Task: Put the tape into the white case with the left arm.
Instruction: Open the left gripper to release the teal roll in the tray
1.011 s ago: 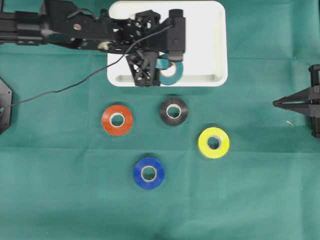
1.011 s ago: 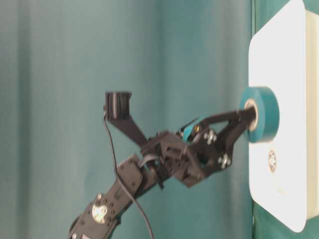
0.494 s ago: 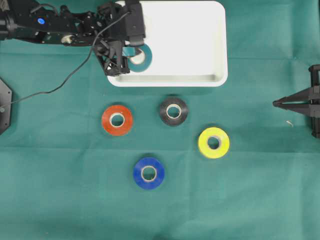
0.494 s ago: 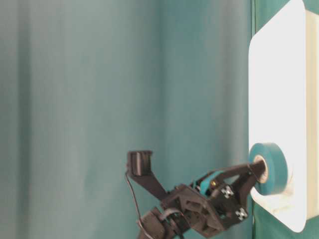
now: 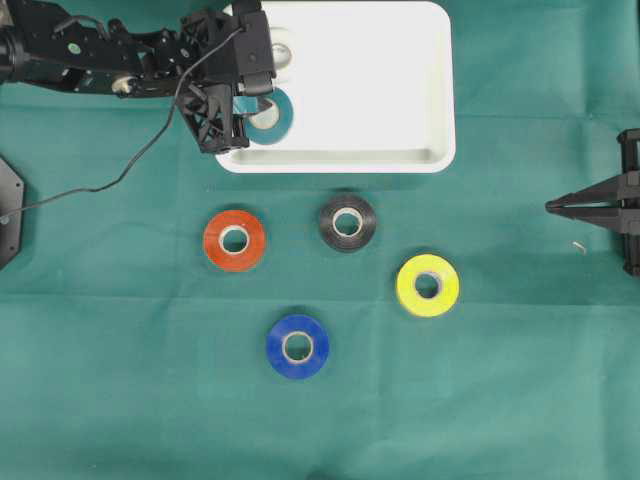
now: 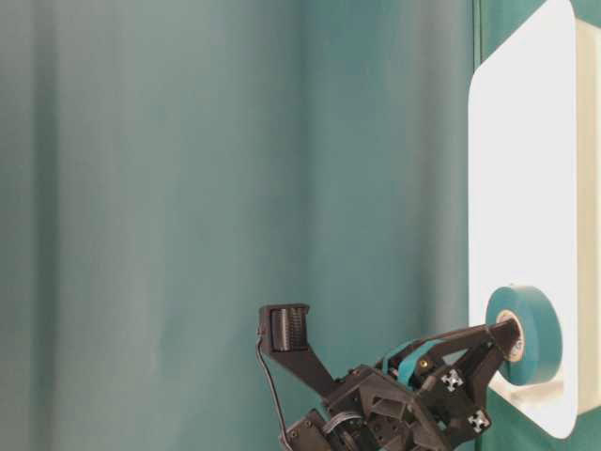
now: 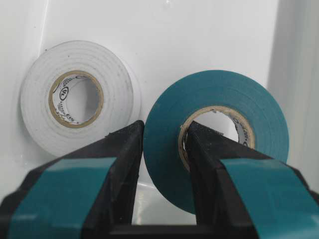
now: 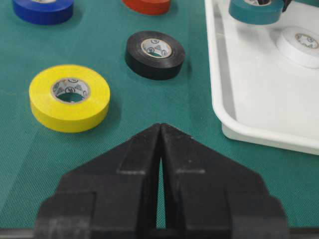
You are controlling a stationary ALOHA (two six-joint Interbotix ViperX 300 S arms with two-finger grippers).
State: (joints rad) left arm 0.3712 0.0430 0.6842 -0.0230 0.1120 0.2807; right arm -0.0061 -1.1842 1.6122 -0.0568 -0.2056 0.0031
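On the plain green cloth-covered desk (image 5: 120, 400) lie glossy round tape rolls: orange-red (image 5: 234, 240), black (image 5: 347, 222), yellow (image 5: 428, 285), blue (image 5: 297, 346); a white (image 7: 75, 97) roll sits in the white rectangular plastic case (image 5: 400, 90), and the left gripper holds a teal roll just above the case floor.

No text can be read with certainty. Small dark print runs around the cardboard cores of the white tape roll (image 7: 79, 97), the teal tape roll (image 7: 219, 137), the black tape roll (image 8: 155, 54) and the yellow tape roll (image 8: 70, 96), but it is too small and blurred to make out.
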